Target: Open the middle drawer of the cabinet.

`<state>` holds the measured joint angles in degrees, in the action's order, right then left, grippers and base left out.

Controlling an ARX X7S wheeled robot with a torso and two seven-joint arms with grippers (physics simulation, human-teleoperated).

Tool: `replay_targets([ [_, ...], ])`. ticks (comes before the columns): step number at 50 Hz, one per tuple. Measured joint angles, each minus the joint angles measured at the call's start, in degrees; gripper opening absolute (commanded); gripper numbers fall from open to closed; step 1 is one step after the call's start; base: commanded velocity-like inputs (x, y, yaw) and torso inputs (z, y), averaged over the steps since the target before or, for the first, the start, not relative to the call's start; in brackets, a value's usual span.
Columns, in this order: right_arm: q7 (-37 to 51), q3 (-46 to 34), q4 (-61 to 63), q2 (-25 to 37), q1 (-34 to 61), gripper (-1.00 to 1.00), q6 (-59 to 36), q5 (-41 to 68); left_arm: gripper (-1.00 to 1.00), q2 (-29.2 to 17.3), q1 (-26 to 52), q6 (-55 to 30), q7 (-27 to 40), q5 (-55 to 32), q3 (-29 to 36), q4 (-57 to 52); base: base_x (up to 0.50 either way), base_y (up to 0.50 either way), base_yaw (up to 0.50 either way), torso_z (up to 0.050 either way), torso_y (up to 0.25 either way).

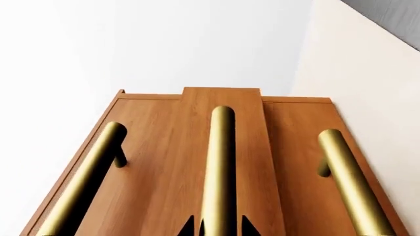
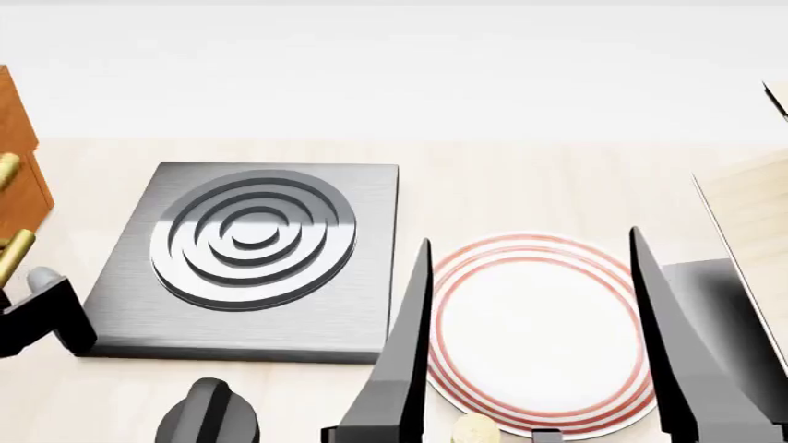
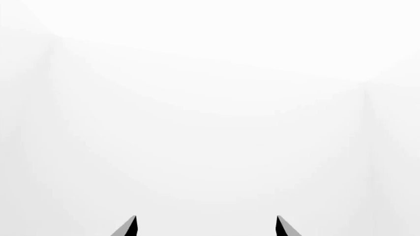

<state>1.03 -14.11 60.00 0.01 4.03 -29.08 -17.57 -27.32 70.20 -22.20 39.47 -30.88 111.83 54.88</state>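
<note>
The orange-brown cabinet (image 1: pixel 157 162) fills the left wrist view, with three brass bar handles side by side. The middle drawer (image 1: pixel 253 147) has its front standing slightly proud of the two neighbouring fronts. My left gripper (image 1: pixel 218 225) is shut on the middle drawer's handle (image 1: pixel 222 162), one dark fingertip on each side of the bar. In the head view only the cabinet's edge (image 2: pixel 15 129) shows at the far left, with the left gripper's dark body beside it. My right gripper (image 2: pixel 531 238) hangs open over the plate, holding nothing, and its wrist view shows only blank white.
A grey stove plate with concentric rings (image 2: pixel 253 235) lies left of centre. A white plate with red rings (image 2: pixel 542 323) sits under the right gripper. A dark knob (image 2: pixel 209 415) is at the front. A pale wooden box (image 2: pixel 754 212) stands at the right edge.
</note>
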Motion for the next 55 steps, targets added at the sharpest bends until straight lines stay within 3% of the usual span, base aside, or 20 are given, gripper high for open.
replay_targets([
  [26, -0.1, -0.5, 0.0, 0.0, -0.2, 1.00, 0.1, -0.4, -1.00, -5.8, 7.9, -9.3, 2.5, -1.5, 4.3, -27.9, 0.00, 0.00, 0.00, 0.001, 0.006],
  [44, -0.2, -0.7, 0.0, 0.0, 0.0, 1.00, -0.2, -0.4, -1.00, -7.4, 9.5, -13.1, 3.6, -2.0, 5.1, -35.0, 0.00, 0.00, 0.00, 0.002, 0.008],
  [45, -0.2, -0.7, 0.0, 0.0, 0.0, 1.00, -0.2, -0.4, 1.00, -7.5, 9.6, -13.2, 3.6, -2.0, 5.1, -35.1, 0.00, 0.00, 0.00, 0.010, 0.013],
  [55, -0.3, -0.5, 0.0, 0.0, 0.1, 1.00, -0.4, -0.2, 1.00, -9.1, 10.5, -17.3, 6.9, 0.9, 4.8, -39.7, 0.00, 0.00, 0.00, 0.000, 0.003],
])
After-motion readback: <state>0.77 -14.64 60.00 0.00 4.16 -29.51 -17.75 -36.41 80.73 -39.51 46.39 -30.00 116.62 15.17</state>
